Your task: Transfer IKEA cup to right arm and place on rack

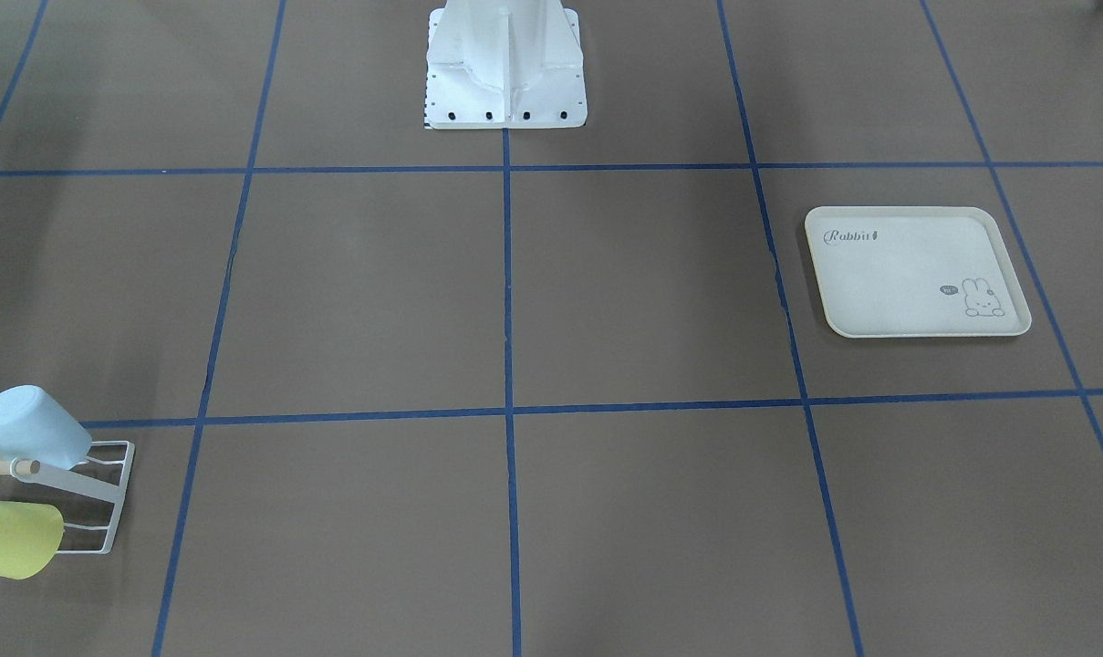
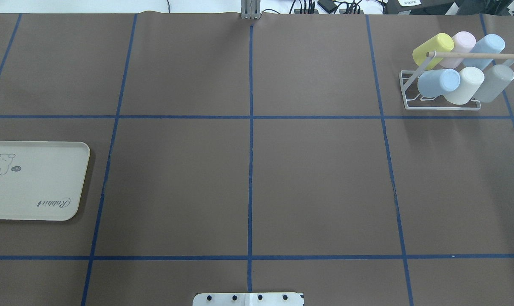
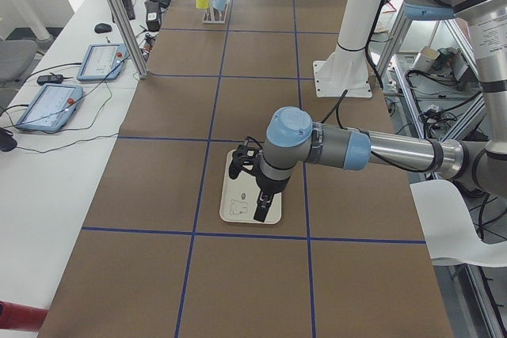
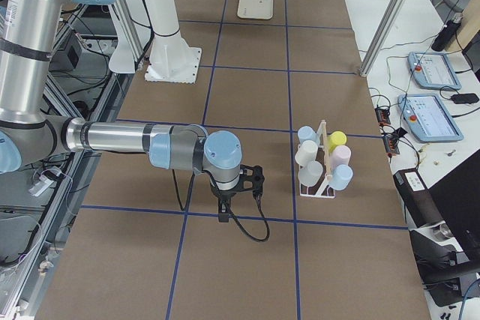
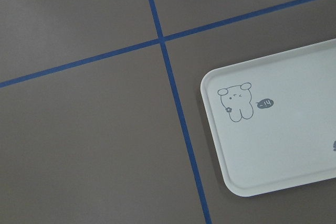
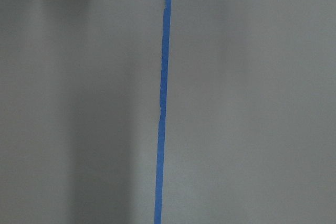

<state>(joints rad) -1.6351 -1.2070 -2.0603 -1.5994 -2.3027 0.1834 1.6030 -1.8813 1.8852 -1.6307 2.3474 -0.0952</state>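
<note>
1. Rack (image 2: 406, 104): white wire, at far right corner of the surface (image 2: 316, 178) in overhead view, w/ a wooden dowel (image 2: 473, 55) across the top.
2. Six cups on the rack, tipped over, in two rows of three.
   - Far row: yellow cup (image 2: 433, 46), pink cup (image 2: 461, 42), far blue cup (image 2: 490, 44).
   - Near row: near blue cup (image 2: 438, 83), cream cup (image 2: 465, 85), grey cup (image 2: 497, 83).
   - Can't tell which is the task's cup; every cup in view sits on the rack.
3. Right arm (image 4: 120, 138): seen only in right side view, stretched out over the surface. Right end effector (image 4: 223, 215) points down, near the rack but apart from it, on the robot's side. Wide or narrow: can't tell from that view.
4. Right wrist cam: only brown surface and blue tape (image 6: 161, 103).
5. Left arm (image 3: 356, 148): seen only in left side view. Left end effector (image 3: 259, 213) points down, lined up w/ the tray (image 3: 238, 195). Its opening: can't tell either.
6. Left wrist cam: looks down on a tray corner w/ the rabbit print (image 5: 236, 100), just beside a tape crossing.
7. The tray is cream w/ "Rabbit" lettering, lies flat at the left edge in overhead view, well apart from the rack.
8. White base plate (image 1: 505, 91): at robot's edge, on the middle tape line.
</note>
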